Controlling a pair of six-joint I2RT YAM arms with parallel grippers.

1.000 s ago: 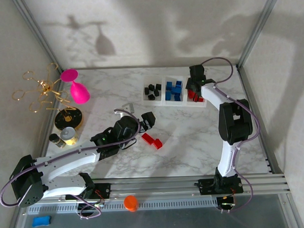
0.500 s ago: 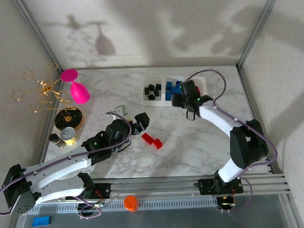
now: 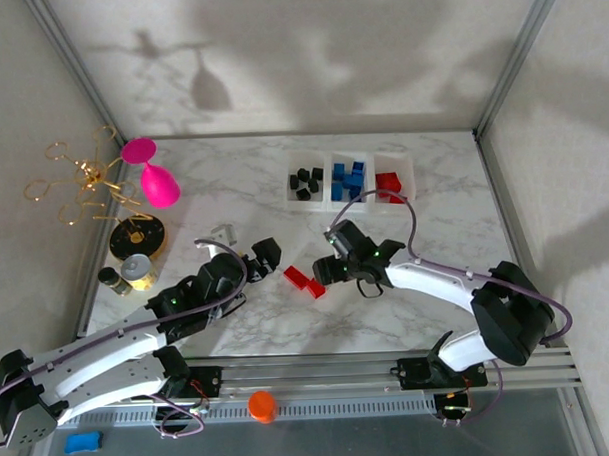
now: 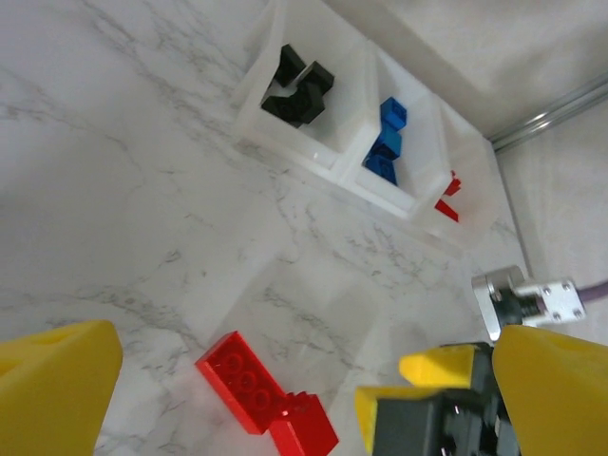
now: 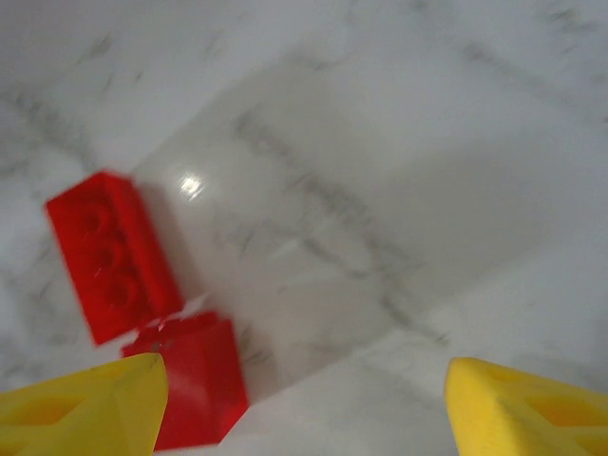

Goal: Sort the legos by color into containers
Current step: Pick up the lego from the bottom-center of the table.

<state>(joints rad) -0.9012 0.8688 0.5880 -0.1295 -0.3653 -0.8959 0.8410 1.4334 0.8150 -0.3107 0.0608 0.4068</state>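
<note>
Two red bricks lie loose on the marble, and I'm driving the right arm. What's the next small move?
Probably nudge the right end effector sideways to centre on the smaller red brick. Its jaws stand open, but the brick lies beside one finger, touching the oblong red brick.

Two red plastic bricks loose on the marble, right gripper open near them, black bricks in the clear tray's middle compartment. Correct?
One slip: the small black plastic bricks lie in the left-end compartment of the clear three-compartment plastic tray; the middle one holds blue bricks. The top external view shows it. Two red plastic bricks on the marble, open right gripper near them: correct.
</note>
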